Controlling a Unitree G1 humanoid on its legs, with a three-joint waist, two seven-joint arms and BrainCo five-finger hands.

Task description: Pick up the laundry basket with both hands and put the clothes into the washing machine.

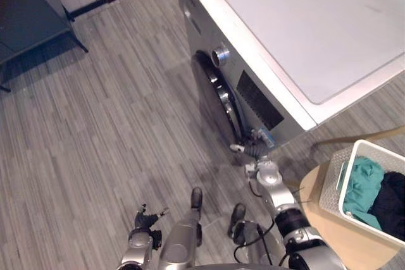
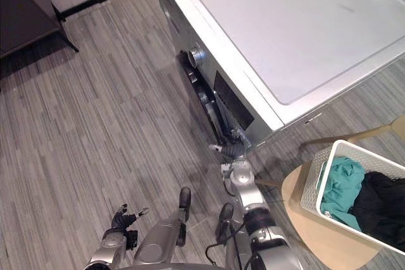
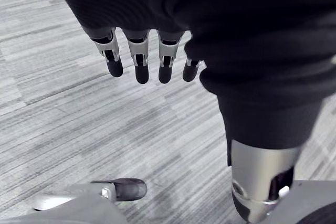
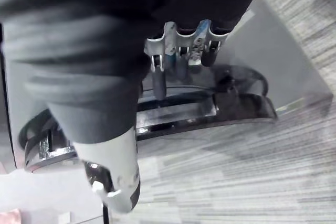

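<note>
Ahead and to the right stands the washing machine (image 1: 304, 36), its dark round door (image 1: 218, 96) facing wide bare floor (image 1: 114, 124). Near its right corner, a round wooden stool (image 1: 329, 235) bears the white laundry basket (image 1: 332, 188) of teal and black clothes (image 1: 364, 184). The right hand (image 1: 253, 150) touches the door's lower rim with nearly straight fingers (image 4: 157, 80). The left hand (image 1: 147, 219) hangs relaxed over the floor, holding nothing.

Even indoor light, soft sheen on the washing machine (image 1: 329, 36)
</note>
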